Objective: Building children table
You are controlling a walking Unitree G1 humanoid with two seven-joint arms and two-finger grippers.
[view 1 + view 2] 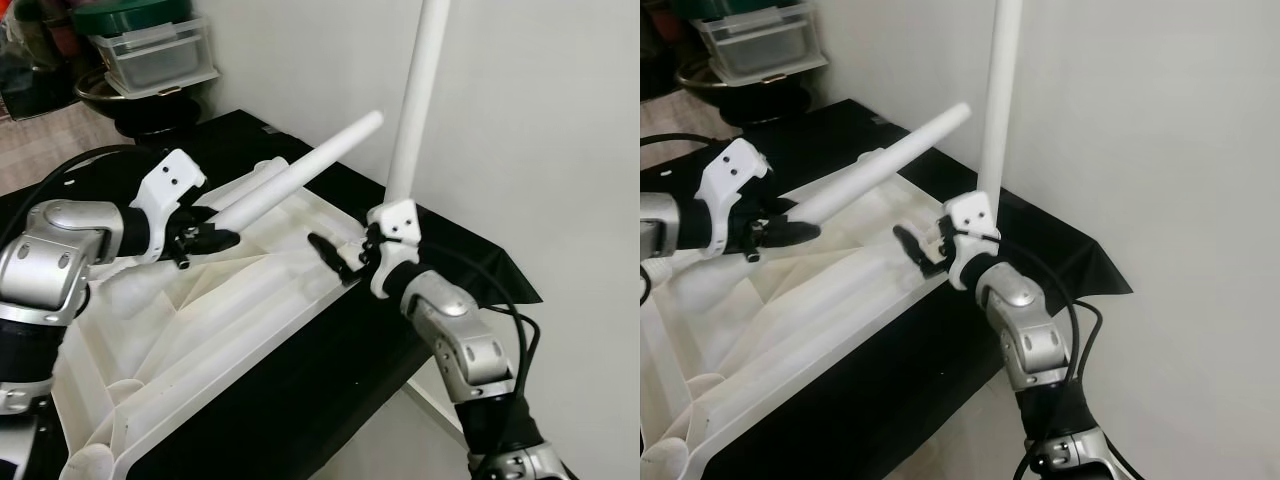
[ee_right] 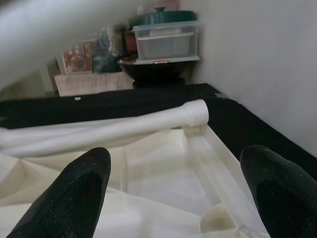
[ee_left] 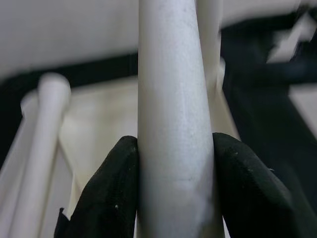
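Evenly and softly lit, daylight-like, with the white wall [image 1: 540,130] bright and only faint shadows inside the pale tabletop [image 1: 250,310]. Sharp in both head views, though nearly blown out on the white table leg [image 3: 173,124], which sits close and slightly soft. Blurred at the near black fingertips [image 2: 74,193] and along the upper left streak in the right wrist view.

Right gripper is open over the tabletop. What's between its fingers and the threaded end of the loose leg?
In the right wrist view, only bare ribbed underside of the white tabletop lies between the open right gripper and the loose leg, whose threaded tip rests near the far rim.
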